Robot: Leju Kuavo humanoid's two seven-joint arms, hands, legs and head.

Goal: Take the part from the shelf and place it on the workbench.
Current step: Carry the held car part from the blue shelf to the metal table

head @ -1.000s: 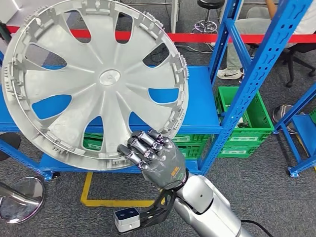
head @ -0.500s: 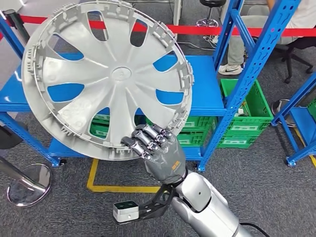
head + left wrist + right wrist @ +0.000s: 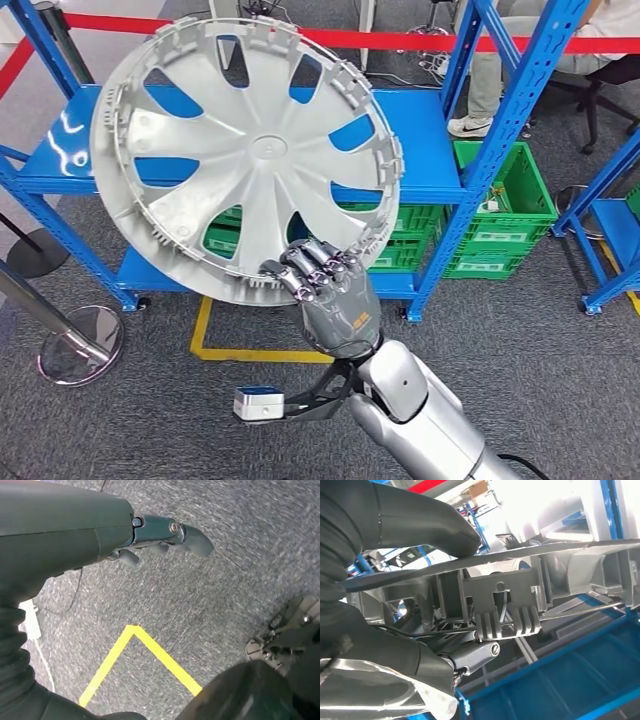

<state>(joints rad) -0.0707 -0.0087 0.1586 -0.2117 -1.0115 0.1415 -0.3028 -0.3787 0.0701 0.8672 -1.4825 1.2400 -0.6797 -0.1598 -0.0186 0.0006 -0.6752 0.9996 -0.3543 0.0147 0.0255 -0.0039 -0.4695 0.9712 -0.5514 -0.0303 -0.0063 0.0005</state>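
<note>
One wheel cover in right hand

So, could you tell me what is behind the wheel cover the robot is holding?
Through the wheel cover, held by the right hand, blue shelf boards and green crates show; its solid spokes hide the rest.

One hubcap, several green crates (under blue shelving)
</note>
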